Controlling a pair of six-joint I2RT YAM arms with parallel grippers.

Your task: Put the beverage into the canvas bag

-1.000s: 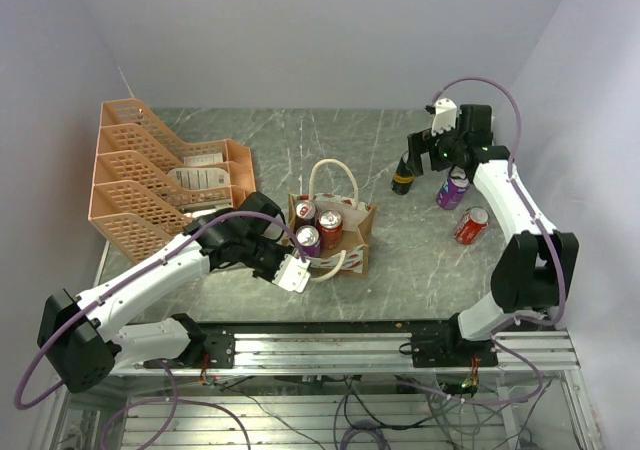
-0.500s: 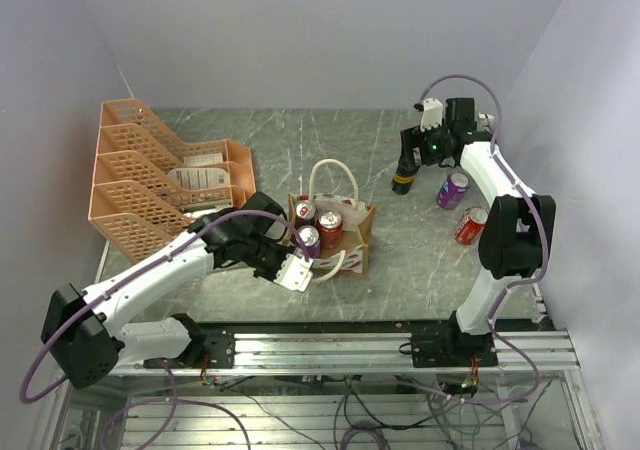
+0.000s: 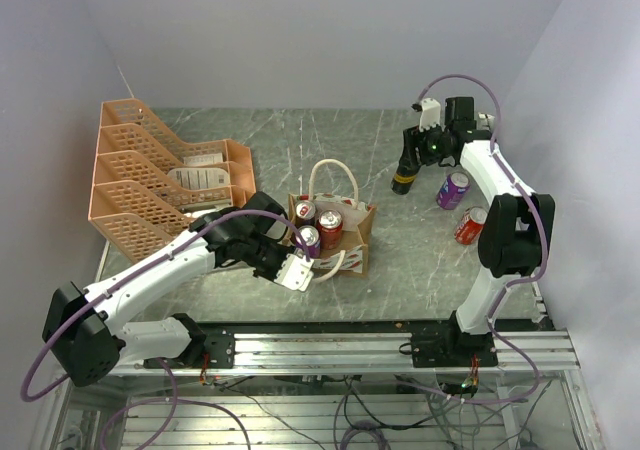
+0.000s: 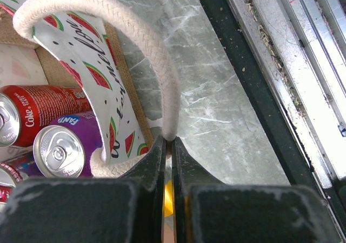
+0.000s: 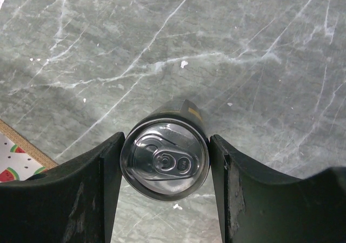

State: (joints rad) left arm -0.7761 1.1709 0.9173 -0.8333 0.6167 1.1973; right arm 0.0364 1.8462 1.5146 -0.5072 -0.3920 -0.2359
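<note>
The dark beverage can [image 5: 165,159] stands upright on the marble surface [image 5: 259,48], well apart from the canvas bag [image 3: 366,228], to its right. The right hand [image 3: 404,164] comes down over it, both fingers pressed against its sides in a grasp. The bag holds a red Coke can [image 4: 32,110], a purple Fanta can [image 4: 65,148] and others. The left hand [image 4: 168,146] is clenched on the bag's white rope handle [image 4: 135,32]. Near the right arm a purple can [image 3: 453,188] and a red can [image 3: 471,224] stand.
</note>
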